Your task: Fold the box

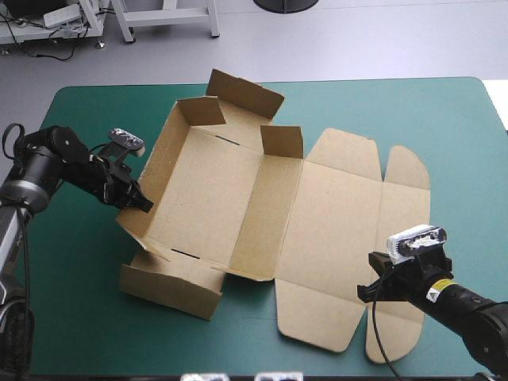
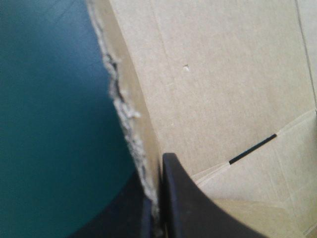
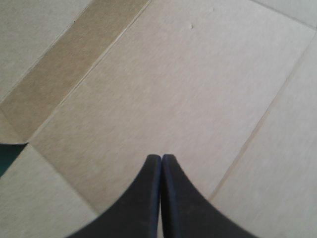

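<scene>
The brown box (image 1: 210, 190) lies centred on the desk (image 1: 79, 317), tray half formed. Our left fingers (image 2: 185, 203) clamp its left wall (image 1: 147, 178), likely to stand it upright; our right fingers (image 3: 148, 198), closed on nothing, hover over the flat lid (image 1: 337, 230).

box (image 1: 262, 214) walls; front tbl (image 1: 95, 341) prob. free

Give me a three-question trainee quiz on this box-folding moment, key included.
1. True or false: the left jaws are shut on the box's left wall.
2. The right jaws, shut, are above: A) the lid; B) the tray floor; C) bare cover.
3. Fill in: the lid lies ____, not raised.
Key: 1 true; 2 A; 3 flat.
</scene>
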Robot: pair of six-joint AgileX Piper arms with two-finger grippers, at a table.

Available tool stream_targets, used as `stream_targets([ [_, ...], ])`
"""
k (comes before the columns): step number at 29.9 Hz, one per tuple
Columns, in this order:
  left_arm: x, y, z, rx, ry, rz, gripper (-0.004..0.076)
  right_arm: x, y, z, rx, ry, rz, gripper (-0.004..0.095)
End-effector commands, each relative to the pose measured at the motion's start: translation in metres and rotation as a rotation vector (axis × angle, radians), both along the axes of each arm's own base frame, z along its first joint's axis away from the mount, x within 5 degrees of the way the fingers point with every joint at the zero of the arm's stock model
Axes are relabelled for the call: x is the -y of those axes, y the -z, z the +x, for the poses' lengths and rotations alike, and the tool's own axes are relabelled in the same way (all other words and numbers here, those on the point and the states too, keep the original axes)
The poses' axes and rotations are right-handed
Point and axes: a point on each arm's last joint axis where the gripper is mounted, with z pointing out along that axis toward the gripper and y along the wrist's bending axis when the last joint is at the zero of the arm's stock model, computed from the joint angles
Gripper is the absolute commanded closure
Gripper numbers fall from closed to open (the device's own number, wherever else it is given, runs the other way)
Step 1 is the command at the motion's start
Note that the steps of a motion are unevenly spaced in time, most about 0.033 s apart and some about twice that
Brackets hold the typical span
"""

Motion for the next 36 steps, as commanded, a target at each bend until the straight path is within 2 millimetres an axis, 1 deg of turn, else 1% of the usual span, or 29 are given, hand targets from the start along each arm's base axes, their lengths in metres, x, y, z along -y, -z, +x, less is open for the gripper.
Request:
stream_targets([
  [1,0.007,-0.03,-0.009,0.063,0.057,0.02,0.0729,0.0,-0.015,0.005,0.073,0.022,0.039,0.0905],
  [5,0.015,-0.042,-0.008,0.115,0.114,0.084,0.0729,-0.001,-0.014,0.005,0.066,0.023,0.039,0.0905],
  [9,0.028,-0.044,-0.008,0.164,0.23,0.192,0.0729,-0.002,-0.011,0.009,0.044,0.022,0.027,0.0905],
  [14,0.053,-0.05,-0.003,0.308,0.322,0.305,0.0729,-0.003,-0.009,0.011,0.039,0.015,0.012,0.0905],
  [19,0.079,-0.059,-0.003,0.455,0.414,0.409,0.0729,-0.003,-0.01,0.011,0.048,0.015,0.011,0.0905],
  [22,0.092,-0.066,-0.001,0.569,0.474,0.5,0.0729,-0.003,-0.015,0.013,0.057,0.015,0.015,0.0905],
  [24,0.097,-0.07,0.0,0.633,0.489,0.547,0.0729,-0.004,-0.02,0.014,0.074,0.01,0.013,0.0905],
  [27,0.101,-0.075,0.003,0.709,0.494,0.556,0.0729,-0.005,-0.033,0.018,0.109,0.006,0.015,0.0905],
  [29,0.102,-0.076,0.004,0.722,0.493,0.553,0.0729,-0.006,-0.039,0.021,0.119,0.003,0.015,0.0905],
  [32,0.106,-0.075,0.002,0.715,0.502,0.536,0.0729,-0.009,-0.043,0.027,0.114,0.002,0.013,0.0913],
  [36,0.12,-0.079,-0.009,0.741,0.542,0.509,0.0729,-0.013,-0.044,0.038,0.082,-0.005,-0.005,0.0914],
])
